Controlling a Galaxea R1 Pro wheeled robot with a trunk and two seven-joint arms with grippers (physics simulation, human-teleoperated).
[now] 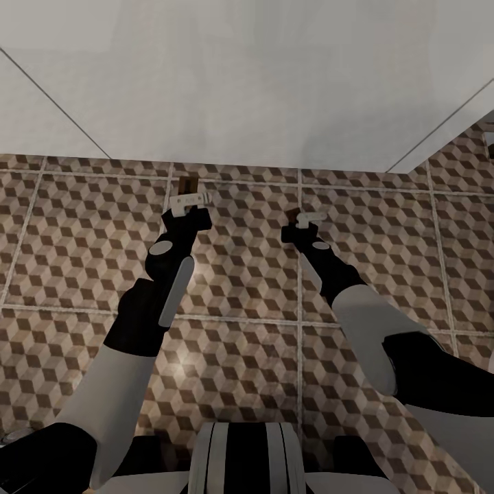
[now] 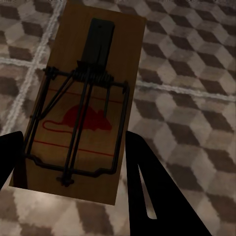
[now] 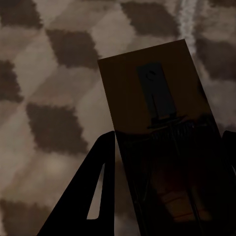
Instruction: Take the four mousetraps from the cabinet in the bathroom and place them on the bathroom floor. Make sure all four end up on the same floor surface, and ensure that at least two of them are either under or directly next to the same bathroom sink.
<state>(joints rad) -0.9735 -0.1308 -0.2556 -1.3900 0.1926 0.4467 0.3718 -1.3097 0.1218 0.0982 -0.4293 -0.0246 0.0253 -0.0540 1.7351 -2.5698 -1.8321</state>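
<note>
The bathroom floor (image 1: 82,233) with its brown-and-beige cube tiles spreads under both arms. My left gripper (image 1: 189,204) is shut on a mousetrap (image 1: 189,183) that sticks out past its fingertips toward the white wall. In the left wrist view this mousetrap (image 2: 83,103) is a tan board with dark wire and a red mouse mark, held between the dark fingers (image 2: 147,187). My right gripper (image 1: 307,221) is shut on a second mousetrap (image 1: 293,214). In the right wrist view that mousetrap (image 3: 157,113) lies in shadow over the tiles, with a finger (image 3: 98,187) beside it.
A plain white wall (image 1: 247,75) rises just beyond both grippers and meets the floor along a line ahead. It angles away at the right, where more tiles (image 1: 466,171) show. My own base (image 1: 240,460) is at the near edge.
</note>
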